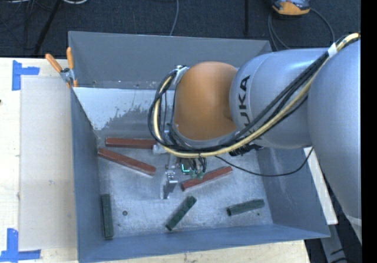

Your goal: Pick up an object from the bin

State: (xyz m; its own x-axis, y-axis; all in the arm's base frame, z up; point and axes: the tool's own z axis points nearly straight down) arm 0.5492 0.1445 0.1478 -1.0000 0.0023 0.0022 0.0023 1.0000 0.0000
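Observation:
My gripper (169,188) hangs low over the middle of the bin floor, below the orange wrist cover. Just to its right lies a reddish-brown stick (207,177), slanting up to the right, with its left end close to the gripper. A dark green stick (181,213) lies diagonally just below the gripper. To the left, a second reddish-brown stick (126,161) points towards the gripper. Nothing shows in the gripper's grasp.
A third reddish-brown stick (129,143) lies near the back-left slope. One dark green stick (106,216) stands lengthwise at the front left, and another (245,207) lies at the front right. The arm covers the bin's right and back.

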